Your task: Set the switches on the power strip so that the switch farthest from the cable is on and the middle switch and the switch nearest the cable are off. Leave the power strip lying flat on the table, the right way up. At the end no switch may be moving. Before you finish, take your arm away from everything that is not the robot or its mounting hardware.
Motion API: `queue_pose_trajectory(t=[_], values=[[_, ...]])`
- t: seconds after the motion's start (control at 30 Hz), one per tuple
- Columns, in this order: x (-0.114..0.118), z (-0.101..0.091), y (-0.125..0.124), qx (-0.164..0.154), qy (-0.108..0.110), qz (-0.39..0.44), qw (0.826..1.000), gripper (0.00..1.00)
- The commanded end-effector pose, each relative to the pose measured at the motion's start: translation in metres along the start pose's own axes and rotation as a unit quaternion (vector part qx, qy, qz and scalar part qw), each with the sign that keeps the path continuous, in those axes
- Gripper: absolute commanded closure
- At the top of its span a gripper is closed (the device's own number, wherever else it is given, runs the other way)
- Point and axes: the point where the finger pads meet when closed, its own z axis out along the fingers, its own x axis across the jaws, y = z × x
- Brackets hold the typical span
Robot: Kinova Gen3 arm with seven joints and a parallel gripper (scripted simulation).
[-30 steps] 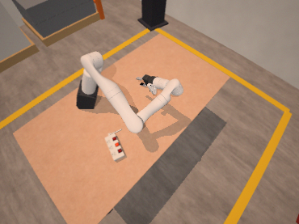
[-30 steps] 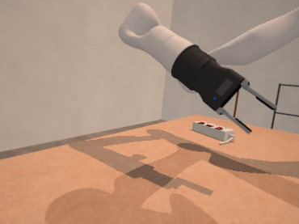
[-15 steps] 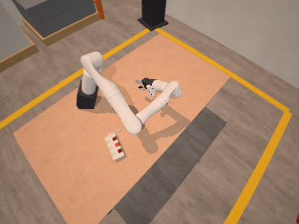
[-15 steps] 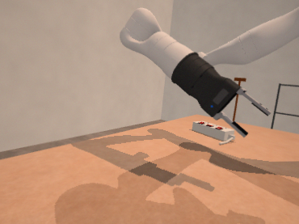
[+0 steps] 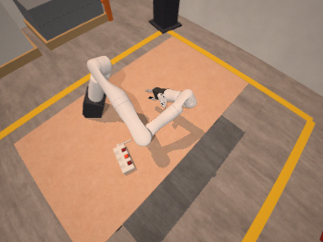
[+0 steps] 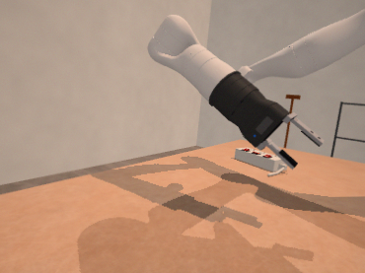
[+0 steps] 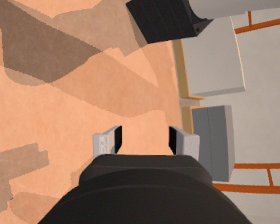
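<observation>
While my black two-finger pincer (image 5: 149, 94) (image 6: 307, 153) (image 7: 145, 135) hangs spread wide, the white plastic power strip (image 5: 124, 159) (image 6: 257, 159) lies on the near left of the table (image 5: 79, 189) (image 6: 59, 228) (image 7: 75, 115); a careless low approach could shove it or flip the wrong switch.

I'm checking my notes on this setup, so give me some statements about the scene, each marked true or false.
1. The power strip lies flat on the table. True.
2. The pincer is closed on the cable. False: it is open, apart from the cable.
3. The strip has three red switches. True.
4. The strip is black. False: it is white.
5. The wrist view shows the strip. False: it is absent there.
</observation>
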Motion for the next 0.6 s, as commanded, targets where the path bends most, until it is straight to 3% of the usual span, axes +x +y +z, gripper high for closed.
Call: queue_pose_trajectory(t=[0.0, 0.57], values=[[-0.001, -0.002, -0.001, -0.002, -0.001, 0.001, 1.0, 0.0], [-0.019, -0.007, -0.023, 0.009, -0.022, 0.081, 0.996, 0.0]])
